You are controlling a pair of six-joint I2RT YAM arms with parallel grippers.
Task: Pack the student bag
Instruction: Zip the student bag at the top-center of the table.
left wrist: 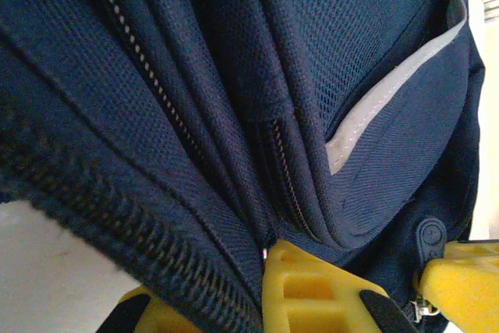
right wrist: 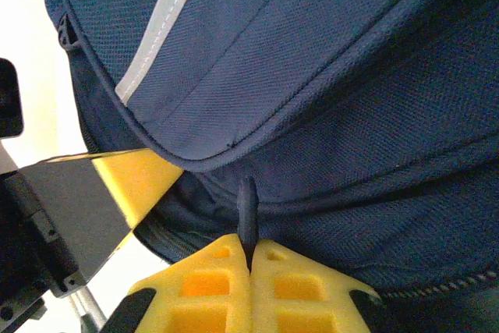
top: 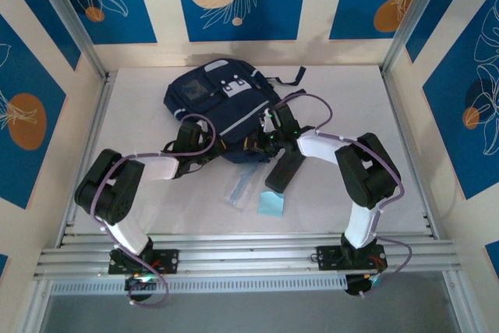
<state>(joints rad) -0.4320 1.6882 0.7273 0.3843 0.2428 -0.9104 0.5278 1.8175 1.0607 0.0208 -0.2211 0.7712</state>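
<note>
The student bag, dark navy with a light grey front patch, lies at the back middle of the table. My left gripper is at its near edge. In the left wrist view this left gripper is shut on a fold of the bag's fabric beside a zipper line. My right gripper meets the bag from the right. Up close, the right gripper is shut on a dark zipper pull under the bag's flap. The two grippers sit close together.
On the table in front of the bag lie a black rectangular case, a light blue flat item and a clear wrapped packet. Metal frame rails run along the near edge, and walls close in both sides.
</note>
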